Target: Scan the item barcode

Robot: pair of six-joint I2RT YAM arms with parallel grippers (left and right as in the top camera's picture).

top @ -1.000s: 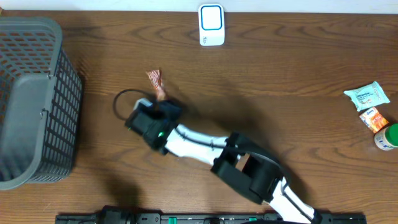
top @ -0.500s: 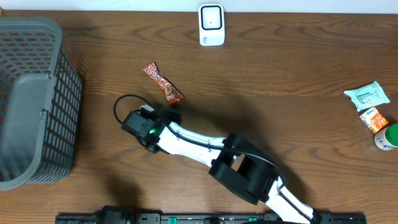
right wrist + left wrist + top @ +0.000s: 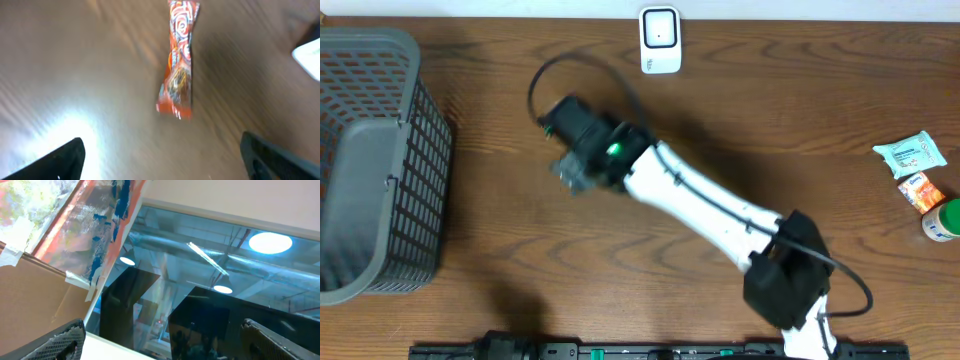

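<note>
My right pincer (image 3: pixel 165 162) has swung up the table toward the scanner (image 3: pixel 660 40) since half a second ago, and it now sits over the spot where the candy bar lay. Its jaws stand wide apart with nothing between them. The bar (image 3: pixel 179 60) lies flat just ahead of the tips, not touching them. My guess is that a fresh grab comes next, and the scan is still undone.

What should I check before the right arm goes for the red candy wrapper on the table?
1. The right tool is open and empty: ok.
2. The red candy wrapper lies free on the wooden table, ahead of that tool: ok.
3. Its barcode faces up: cannot tell, blurred.
4. The white scanner is uncovered: ok.
5. The left tool is open, aimed off the table: ok.
</note>
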